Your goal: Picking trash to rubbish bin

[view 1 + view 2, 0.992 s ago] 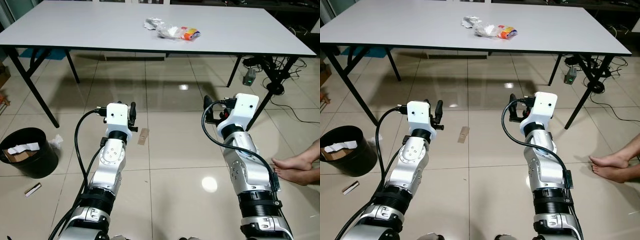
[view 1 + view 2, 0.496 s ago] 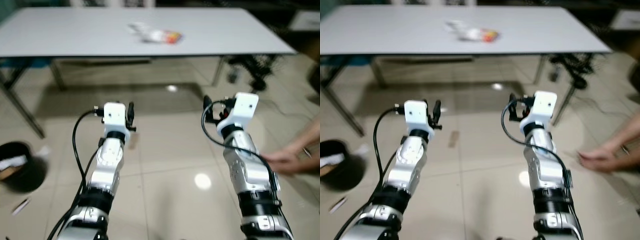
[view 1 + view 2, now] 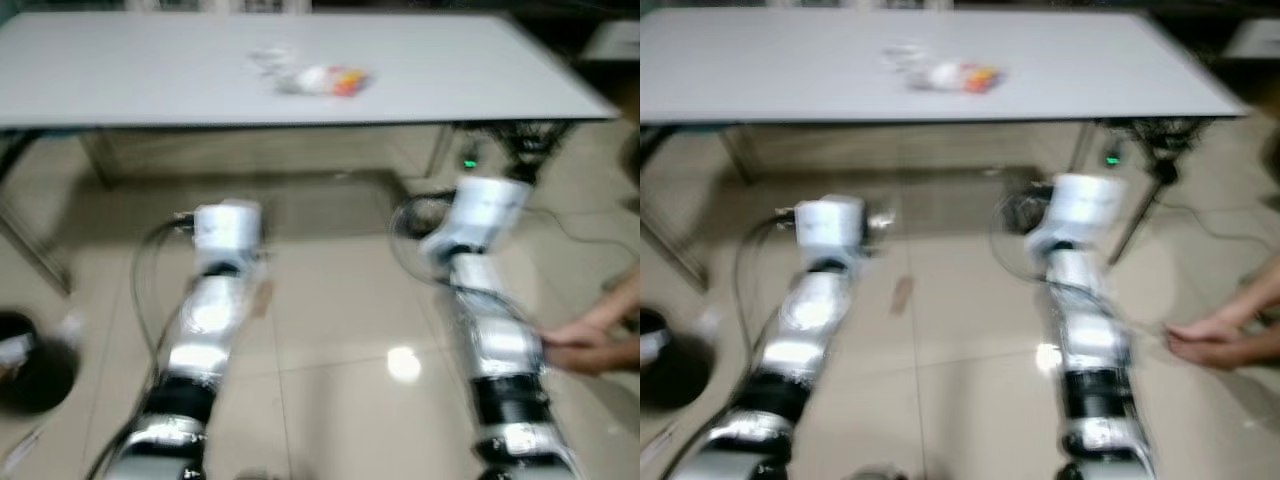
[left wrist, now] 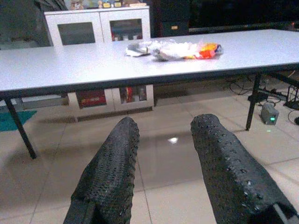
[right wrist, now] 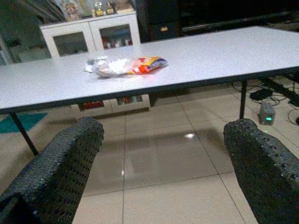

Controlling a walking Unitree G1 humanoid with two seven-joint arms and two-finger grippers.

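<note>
**Both grippers held open above bare tile, trash on the table ahead**

The left gripper [image 4: 163, 163] has its two black fingers parted by a moderate gap, tile floor showing between them. The right gripper [image 5: 163, 163] stands much wider, its fingers at opposite sides of the frame. Neither holds anything.

In the blurred head views both silver arms reach forward at mid-frame over open tiled floor [image 3: 330, 330], well apart from each other, with free room between them and ahead up to the table's near edge.

The trash [image 3: 315, 78], a clump of clear plastic with a red and orange wrapper, lies at upper centre of the frame on the white table [image 3: 120, 80], set back from the near edge. A small flat scrap [image 3: 901, 293] lies on the tiles between the arms.

The black rubbish bin [image 3: 25, 365] sits at the left edge, low in the frame. A person's foot [image 3: 590, 345] rests on the floor at the right edge, just beside the right arm.
</note>
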